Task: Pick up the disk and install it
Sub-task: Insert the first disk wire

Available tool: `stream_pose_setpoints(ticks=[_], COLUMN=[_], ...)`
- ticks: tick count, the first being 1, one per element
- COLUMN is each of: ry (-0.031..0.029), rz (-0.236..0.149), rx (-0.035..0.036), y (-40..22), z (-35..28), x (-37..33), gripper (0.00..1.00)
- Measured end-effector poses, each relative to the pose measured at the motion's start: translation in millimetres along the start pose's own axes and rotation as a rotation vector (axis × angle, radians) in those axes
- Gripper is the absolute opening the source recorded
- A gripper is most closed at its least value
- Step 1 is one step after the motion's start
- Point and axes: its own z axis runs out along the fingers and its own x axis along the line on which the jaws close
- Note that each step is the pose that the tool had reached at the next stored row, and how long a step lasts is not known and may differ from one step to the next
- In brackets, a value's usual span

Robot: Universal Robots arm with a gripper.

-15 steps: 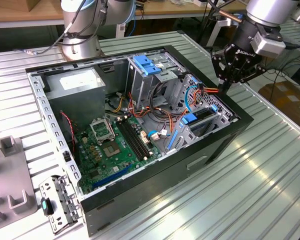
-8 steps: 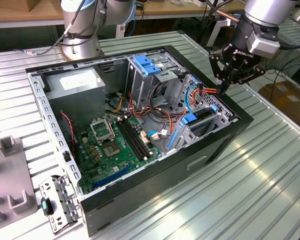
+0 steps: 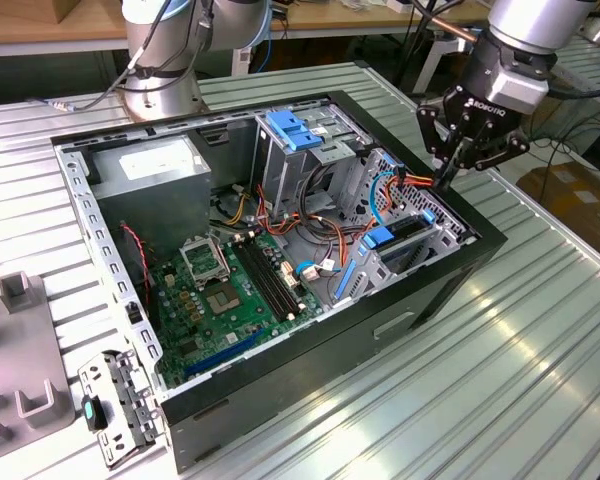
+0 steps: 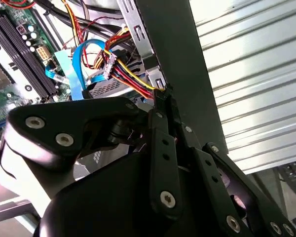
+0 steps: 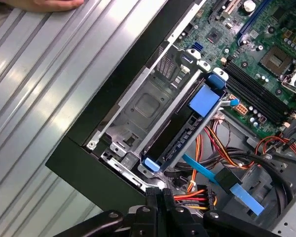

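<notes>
The disk (image 5: 180,136) stands on edge in the drive cage at the corner of the open computer case (image 3: 330,350), a dark slab with blue rails at both ends and a blue tab on top. In the exterior view the disk (image 3: 405,232) lies low in the case's right corner. My gripper (image 3: 448,178) hangs just above that corner, over the case rim, with its fingers nearly shut and a cable bundle between them. In both wrist views the fingers (image 4: 163,103) (image 5: 158,193) grip a bundle of red, yellow and black cables, a short way from the disk.
Inside the case are a green motherboard (image 3: 220,290), a grey power supply box (image 3: 155,170) and a grey cage topped by a blue slotted bracket (image 3: 295,130). Grey fixtures (image 3: 20,290) stand at the exterior view's left. A person's hand (image 5: 44,4) rests on the ribbed table.
</notes>
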Motion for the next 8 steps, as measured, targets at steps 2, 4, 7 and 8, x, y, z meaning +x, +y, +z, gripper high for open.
stream_pose_setpoints(ticks=[2,4,7,8], ry=[-0.0004,-0.0006,-0.0012,-0.0013], rz=[0.034,0.053,0.103,0.112], rx=[-0.0011,-0.0017,-0.0032,-0.0035], y=[0.6,1.0,1.6,1.7], z=[0.1,0.1,0.4,0.5], x=[-0.5,-0.7,-1.2,-1.3], gripper=[0.16,0.16,0.16,0.16])
